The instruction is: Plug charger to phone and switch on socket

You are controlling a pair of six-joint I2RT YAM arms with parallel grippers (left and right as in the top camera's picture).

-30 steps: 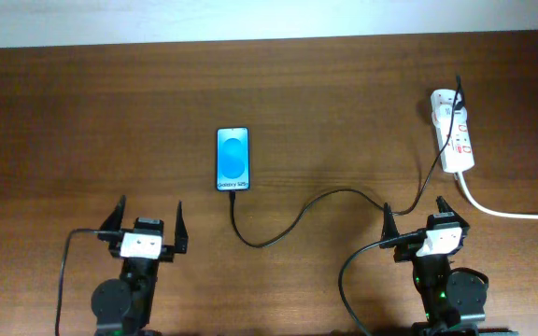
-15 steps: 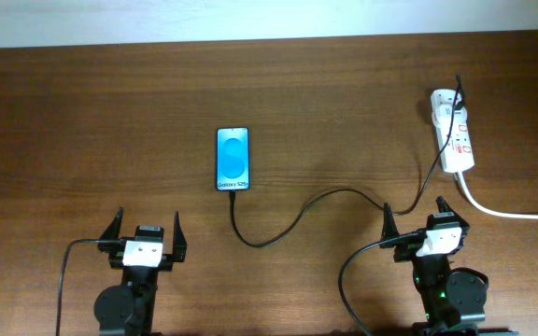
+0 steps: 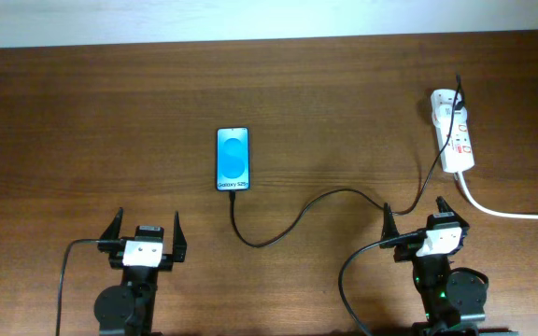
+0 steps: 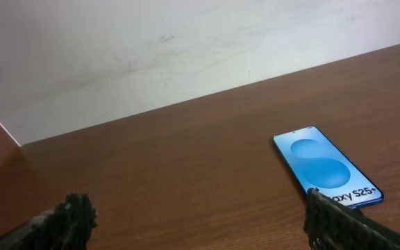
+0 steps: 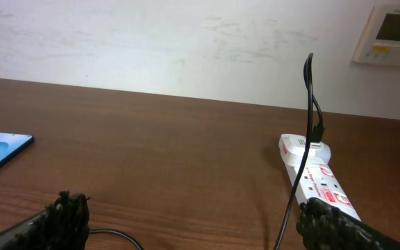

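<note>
Brown table (image 3: pixel 82 112) holds the phone (image 3: pixel 233 160) centre-left; the charger (image 3: pixel 297 217) curves from its near end to the socket (image 3: pixel 453 131) at far right. Left gripper (image 3: pixel 148 222) and right gripper (image 3: pixel 415 213) sit spread, empty. Only the right wrist view shows a wall panel (image 5: pixel 396 35).

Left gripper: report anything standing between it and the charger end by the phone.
Nothing visible does. Only table surface separates the open left gripper from the charger end, which lies just below the phone.
</note>
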